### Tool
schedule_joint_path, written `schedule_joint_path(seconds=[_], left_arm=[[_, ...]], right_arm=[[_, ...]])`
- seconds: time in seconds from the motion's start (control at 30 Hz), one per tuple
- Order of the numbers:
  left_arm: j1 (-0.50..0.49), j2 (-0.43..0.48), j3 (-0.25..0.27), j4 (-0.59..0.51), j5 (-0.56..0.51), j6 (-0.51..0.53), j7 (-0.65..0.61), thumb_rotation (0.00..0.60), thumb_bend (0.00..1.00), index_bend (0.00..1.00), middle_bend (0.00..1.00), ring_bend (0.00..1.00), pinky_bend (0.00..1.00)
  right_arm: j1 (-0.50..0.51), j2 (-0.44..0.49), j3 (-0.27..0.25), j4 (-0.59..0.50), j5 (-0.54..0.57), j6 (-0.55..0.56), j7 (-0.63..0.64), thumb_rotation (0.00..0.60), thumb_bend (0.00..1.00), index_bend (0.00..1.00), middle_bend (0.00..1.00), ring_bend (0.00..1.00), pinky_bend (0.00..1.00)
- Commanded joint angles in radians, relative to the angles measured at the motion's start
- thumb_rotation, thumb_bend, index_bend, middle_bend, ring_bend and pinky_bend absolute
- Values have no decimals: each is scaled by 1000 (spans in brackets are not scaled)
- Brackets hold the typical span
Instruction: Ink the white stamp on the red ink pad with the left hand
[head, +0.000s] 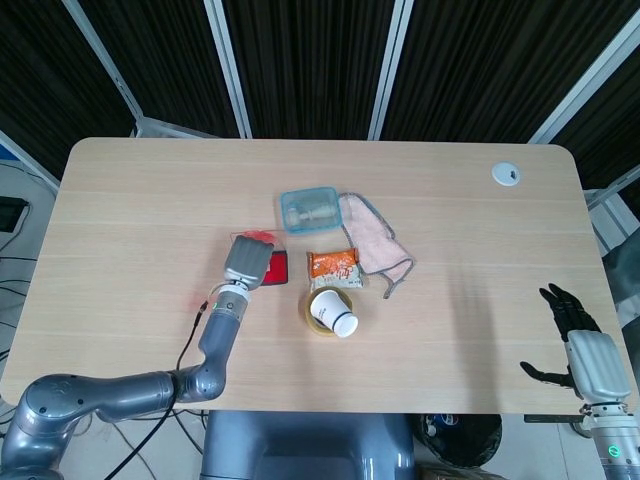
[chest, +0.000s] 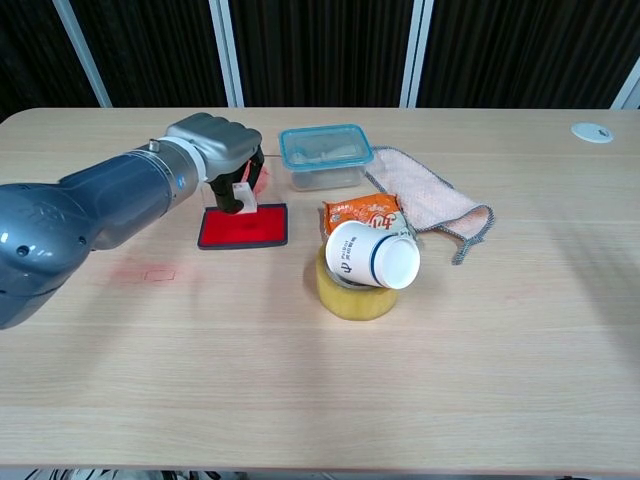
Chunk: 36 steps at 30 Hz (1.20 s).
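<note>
My left hand (chest: 213, 150) (head: 247, 262) grips the small white stamp (chest: 241, 196), its fingers curled around it. The stamp hangs over the far edge of the red ink pad (chest: 243, 226) (head: 276, 269); I cannot tell whether it touches the pad. In the head view the hand covers most of the pad and hides the stamp. My right hand (head: 585, 350) hangs off the table's near right corner, fingers spread and holding nothing.
A paper cup (chest: 372, 254) lies on a tape roll (chest: 352, 294) right of the pad. Behind them are an orange snack packet (chest: 364, 212), a pink cloth (chest: 428, 203) and a lidded blue container (chest: 323, 155). A red ink smear (chest: 252, 175) marks the pad's clear lid behind it.
</note>
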Motion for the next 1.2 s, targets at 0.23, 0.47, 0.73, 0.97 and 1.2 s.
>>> schedule_joint_path(seconds=[0.23,0.47,0.73,0.97,1.2], left_arm=[[-10,-8,22,35,-22,-22,-4,600,512,737,763,537,583],[-18,-12,31,53,-35,-34,-9,600,512,737,763,537,583],[-25,-29,47,92,-38,-48,-15,600,513,737,764,538,585],[-28,-43,57,123,-33,-58,-25,600,513,738,768,540,585],[-23,-46,64,137,-36,-60,-27,600,513,738,769,541,585]], right_arm=[[0,0,1,-1,3,-2,-2,600,156,0,0,0,185],[1,0,0,-1,4,-5,0,600,156,0,0,0,185],[2,0,1,-2,6,-7,0,600,155,0,0,0,185],[3,-1,0,-2,7,-9,1,600,156,0,0,0,185],[2,-1,0,-2,6,-8,2,600,156,0,0,0,185]])
